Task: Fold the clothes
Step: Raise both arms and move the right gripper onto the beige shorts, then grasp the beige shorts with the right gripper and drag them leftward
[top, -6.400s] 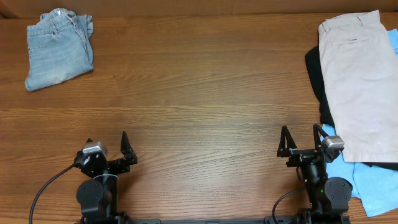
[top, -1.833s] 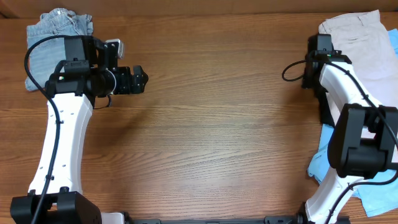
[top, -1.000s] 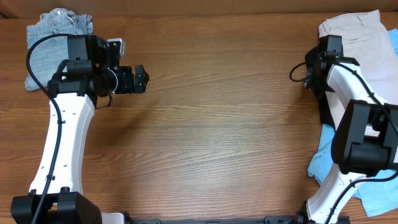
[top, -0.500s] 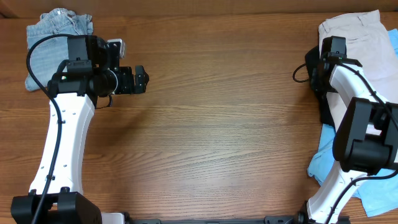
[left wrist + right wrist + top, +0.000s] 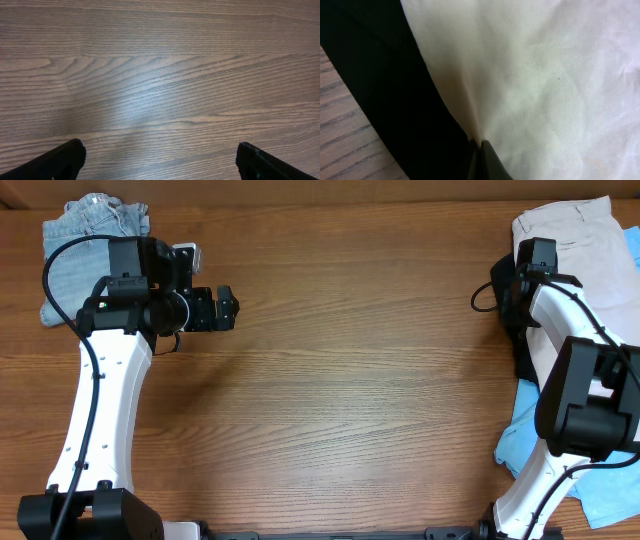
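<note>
The clothes lie in a heap at the table's right edge. Pale beige shorts [image 5: 590, 240] are on top, over a black garment [image 5: 503, 285] and a sky-blue top [image 5: 515, 445]. My right gripper [image 5: 533, 260] is at the shorts' left edge. In the right wrist view it [image 5: 480, 147] is shut, pinching a fold of the beige shorts [image 5: 545, 75] beside the black garment [image 5: 380, 75]. My left gripper [image 5: 228, 307] hovers open over bare wood, its fingertips [image 5: 67, 155] wide apart with nothing between them. Folded light-blue denim [image 5: 75, 270] rests at the back left.
The wooden table [image 5: 350, 380] stretches between the two arms. The left arm's white link [image 5: 100, 400] runs from the near left edge toward the denim. The right arm [image 5: 580, 380] stands over the heap's near part.
My right gripper has shifted slightly right onto the shorts' edge and closed on a fold of the beige fabric. The left arm has moved forward and stayed open.
</note>
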